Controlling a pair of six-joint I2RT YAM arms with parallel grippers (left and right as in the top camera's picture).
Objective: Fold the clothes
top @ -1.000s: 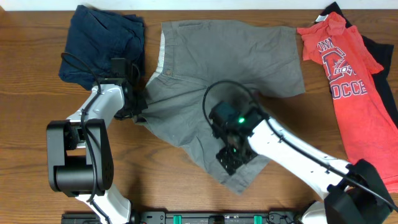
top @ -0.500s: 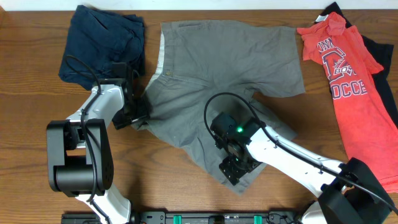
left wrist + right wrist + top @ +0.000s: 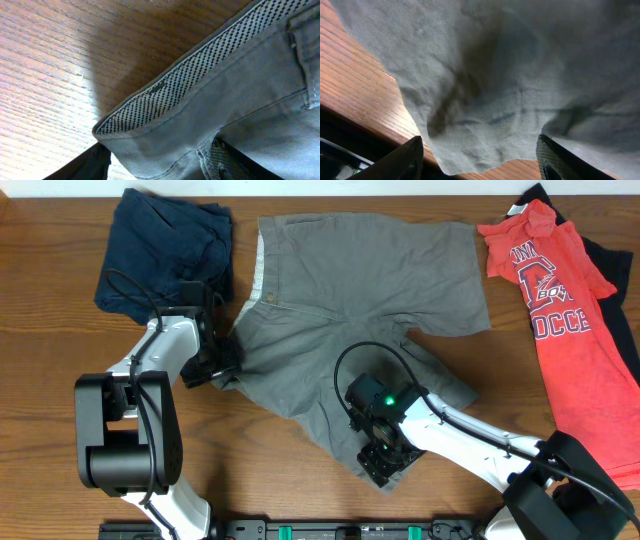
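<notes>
The grey-khaki shorts (image 3: 350, 310) lie spread flat mid-table, pale waistband to the left. My left gripper (image 3: 225, 365) is at the waistband's near corner. In the left wrist view the gripper (image 3: 160, 167) is open, and the checked waistband lining (image 3: 200, 75) and a corner of cloth lie between its fingers (image 3: 85, 165). My right gripper (image 3: 385, 465) hovers over the near leg's hem. It is open in the right wrist view (image 3: 480, 165), with the hem edge (image 3: 470, 150) between the wide-set fingers (image 3: 395, 162).
Folded dark navy shorts (image 3: 165, 245) sit at the back left, close to the left arm. A red T-shirt (image 3: 560, 330) with white lettering lies over a black garment (image 3: 620, 300) at the right. A dark rail (image 3: 350, 530) runs along the table's front edge.
My left gripper has opened at the waistband corner. My right gripper has slid toward the table's front edge, down to the leg hem.
</notes>
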